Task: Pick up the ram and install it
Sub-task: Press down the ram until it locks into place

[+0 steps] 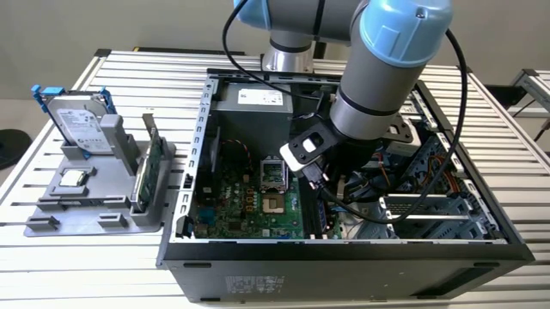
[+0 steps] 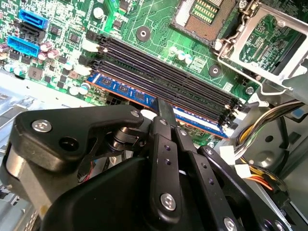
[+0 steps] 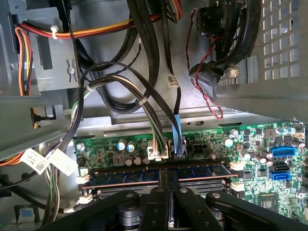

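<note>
The ram point(image 2: 122, 90) is a long blue stick with black chips. It stands on edge in the memory slot nearest the case's cable side, level with its white end clips. My gripper point(image 2: 163, 109) is shut on the ram's middle, one black finger on each face. In the first wrist view the ram point(image 3: 204, 171) runs across the board with the gripper point(image 3: 169, 177) clamped at its centre. In the exterior view the arm point(image 1: 378, 84) reaches down into the open computer case point(image 1: 344, 257), beside the motherboard point(image 1: 249, 206).
Three empty black memory slots point(image 2: 163, 72) lie beside the ram, then the open processor socket point(image 2: 207, 14). Bundled cables point(image 3: 144, 72) hang close behind the ram. Outside the case a grey holder point(image 1: 94, 199) carries a silver hard drive point(image 1: 82, 122) and a green card point(image 1: 153, 170).
</note>
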Controlling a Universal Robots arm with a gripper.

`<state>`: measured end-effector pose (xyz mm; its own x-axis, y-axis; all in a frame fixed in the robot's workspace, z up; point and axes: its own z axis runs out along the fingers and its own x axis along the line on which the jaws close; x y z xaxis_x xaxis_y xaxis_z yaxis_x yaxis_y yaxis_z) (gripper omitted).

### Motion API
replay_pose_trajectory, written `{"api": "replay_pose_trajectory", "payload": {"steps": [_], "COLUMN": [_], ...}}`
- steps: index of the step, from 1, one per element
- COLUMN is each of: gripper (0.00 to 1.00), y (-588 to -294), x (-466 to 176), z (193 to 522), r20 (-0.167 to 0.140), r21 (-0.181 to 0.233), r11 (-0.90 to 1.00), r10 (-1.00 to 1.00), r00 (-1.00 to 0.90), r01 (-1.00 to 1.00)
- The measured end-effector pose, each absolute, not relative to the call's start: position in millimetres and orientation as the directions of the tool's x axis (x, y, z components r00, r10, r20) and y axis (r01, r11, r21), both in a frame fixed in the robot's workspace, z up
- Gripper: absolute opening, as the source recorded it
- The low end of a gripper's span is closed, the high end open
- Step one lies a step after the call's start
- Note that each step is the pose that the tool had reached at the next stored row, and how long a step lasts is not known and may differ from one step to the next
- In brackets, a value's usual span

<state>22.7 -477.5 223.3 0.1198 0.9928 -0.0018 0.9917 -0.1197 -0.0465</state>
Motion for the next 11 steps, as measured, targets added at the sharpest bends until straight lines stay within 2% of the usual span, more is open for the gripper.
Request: {"api": "replay_pose_trajectory", "payload": {"steps": [11], "gripper": [0.0], "y": [-477.6], "x": [22.7], "z": [220.6], "r20": [-0.003], "r21": [-0.047], "r11": [-0.12], "r10": [0.993], "r00": [0.12], "r01": [0.992]}}
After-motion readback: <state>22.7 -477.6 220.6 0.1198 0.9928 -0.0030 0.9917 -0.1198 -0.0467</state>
